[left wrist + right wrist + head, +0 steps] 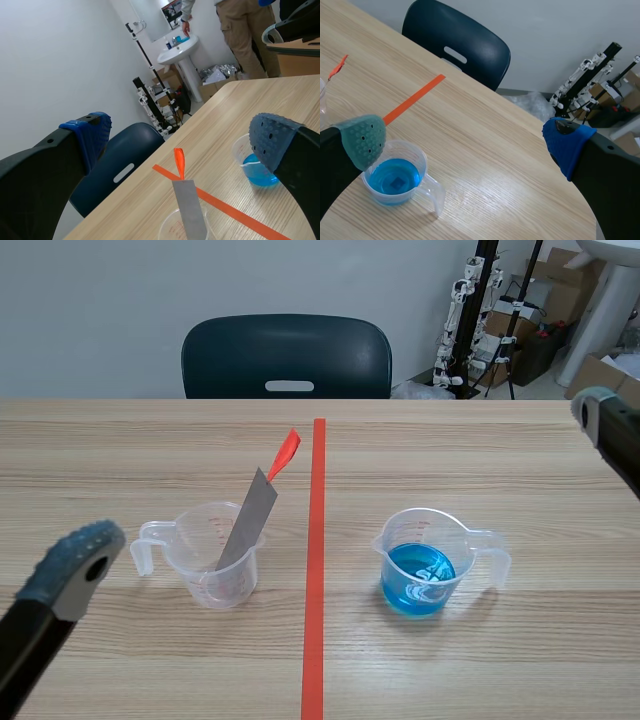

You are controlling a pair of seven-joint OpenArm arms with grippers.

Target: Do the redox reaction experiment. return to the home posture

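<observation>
A clear measuring cup [215, 565] stands left of the orange-red tape line. A grey metal strip [245, 523] with an orange-red tag [286, 452] leans in it, also seen as the strip [190, 210] ahead of my left gripper. Right of the line stands a second clear cup holding blue liquid [418, 578], which lies under my right gripper's left finger as the blue cup [395, 177]. My left gripper [182, 135] hangs open above the table's near left, well apart from the cups. My right gripper [465, 142] is open and raised at the table's right edge, holding nothing.
A dark chair [287, 357] stands behind the table's far edge. Beyond the table a person [245, 30] stands near a white sink [180, 50]. Black stands [480, 310] and cardboard boxes [555, 300] fill the back right corner.
</observation>
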